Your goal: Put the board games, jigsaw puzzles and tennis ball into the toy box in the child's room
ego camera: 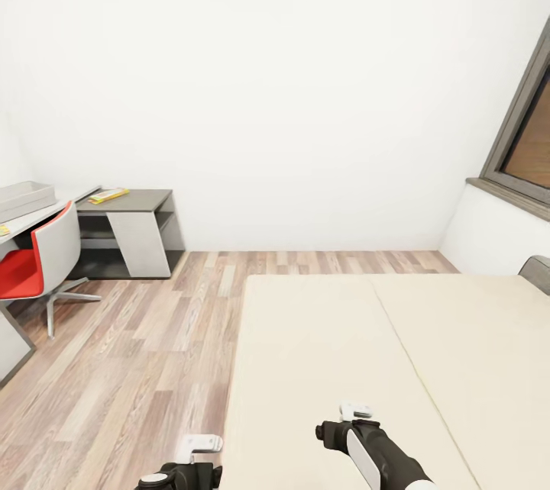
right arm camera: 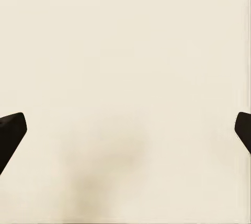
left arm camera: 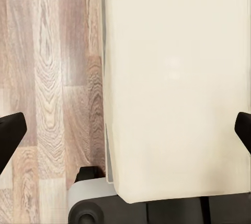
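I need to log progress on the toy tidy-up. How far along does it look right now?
Nothing looks done for certain: the toy box sits on the table, its inside hidden. In hand: nothing. The left tool hangs open over the bed edge, the right tool open over bare mattress. No game boxes show on the visible bed. Left: one flat yellowish item lies on the lower desk section; other toys can't be made out.

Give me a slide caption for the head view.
Both grippers open over the cream bed; grey toy box waits on the table.
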Available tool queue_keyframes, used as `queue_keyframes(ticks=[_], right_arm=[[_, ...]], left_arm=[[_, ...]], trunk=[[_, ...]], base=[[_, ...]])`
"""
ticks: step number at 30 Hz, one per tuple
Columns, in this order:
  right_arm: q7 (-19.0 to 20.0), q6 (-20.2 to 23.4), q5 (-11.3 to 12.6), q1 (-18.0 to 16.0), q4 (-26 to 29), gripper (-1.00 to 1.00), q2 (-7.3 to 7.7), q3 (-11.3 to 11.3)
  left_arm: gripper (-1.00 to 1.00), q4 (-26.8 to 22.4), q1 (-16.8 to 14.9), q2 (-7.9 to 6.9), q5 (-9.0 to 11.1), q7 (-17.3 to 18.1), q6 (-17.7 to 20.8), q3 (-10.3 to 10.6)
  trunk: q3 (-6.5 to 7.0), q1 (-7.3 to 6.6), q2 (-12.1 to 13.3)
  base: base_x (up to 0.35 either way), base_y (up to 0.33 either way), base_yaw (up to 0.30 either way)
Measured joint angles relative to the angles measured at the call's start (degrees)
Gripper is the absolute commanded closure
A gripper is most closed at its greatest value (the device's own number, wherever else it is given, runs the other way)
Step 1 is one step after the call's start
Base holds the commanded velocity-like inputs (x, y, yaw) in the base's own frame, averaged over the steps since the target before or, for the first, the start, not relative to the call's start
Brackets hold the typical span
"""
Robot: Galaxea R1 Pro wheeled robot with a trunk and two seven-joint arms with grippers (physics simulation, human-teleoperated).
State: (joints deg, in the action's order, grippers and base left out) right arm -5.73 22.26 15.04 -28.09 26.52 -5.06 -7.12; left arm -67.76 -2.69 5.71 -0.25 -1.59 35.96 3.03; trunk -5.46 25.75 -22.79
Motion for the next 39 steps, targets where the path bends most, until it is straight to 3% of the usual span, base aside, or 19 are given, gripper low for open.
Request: queue_keyframes(ticks=[39], right_arm=[[-0.21, -0.27, -0.15, 0.00, -1.93, -1.00, 0.09, 0.10]], left_arm=[[-1.00, 0.01, 0.00, 0.00, 0.01, -0.08, 0.03, 0.09]], trunk=[[0.00, 0.00, 0.00]], base=[[0.000, -0.243, 0.000]])
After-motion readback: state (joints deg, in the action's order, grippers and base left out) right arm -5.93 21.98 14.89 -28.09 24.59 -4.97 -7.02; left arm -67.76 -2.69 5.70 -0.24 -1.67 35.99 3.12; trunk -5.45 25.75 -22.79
